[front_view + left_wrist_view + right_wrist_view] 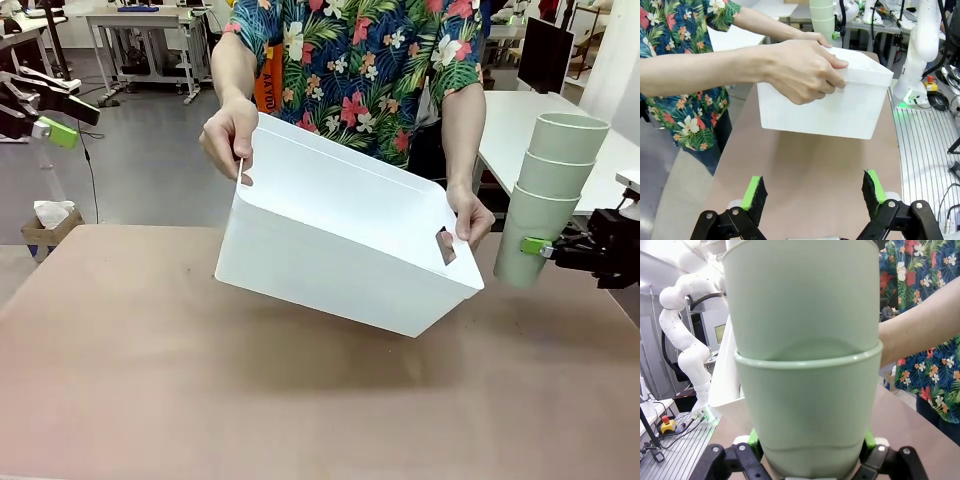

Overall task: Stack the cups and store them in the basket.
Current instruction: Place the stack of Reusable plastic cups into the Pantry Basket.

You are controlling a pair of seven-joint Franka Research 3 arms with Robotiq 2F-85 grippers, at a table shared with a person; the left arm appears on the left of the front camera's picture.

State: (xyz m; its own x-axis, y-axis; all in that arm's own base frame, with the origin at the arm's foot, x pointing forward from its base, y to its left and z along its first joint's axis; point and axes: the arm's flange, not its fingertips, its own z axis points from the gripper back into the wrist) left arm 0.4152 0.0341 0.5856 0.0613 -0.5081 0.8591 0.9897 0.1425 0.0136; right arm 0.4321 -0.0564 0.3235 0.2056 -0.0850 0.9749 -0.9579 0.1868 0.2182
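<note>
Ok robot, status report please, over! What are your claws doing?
Left claw open, holding nothing. Right claw shut on the cup stack, three mint cups. Basket tilted above the table, held by person's hands.

A robotics lab: a white robot arm, an emergency-stop button, grey floor, work desks and a monitor.

Honestly nothing legible here. There's dark lettering running sideways down an orange strip beside the person, but it's tiny and half hidden, so I can't make out the word.
</note>
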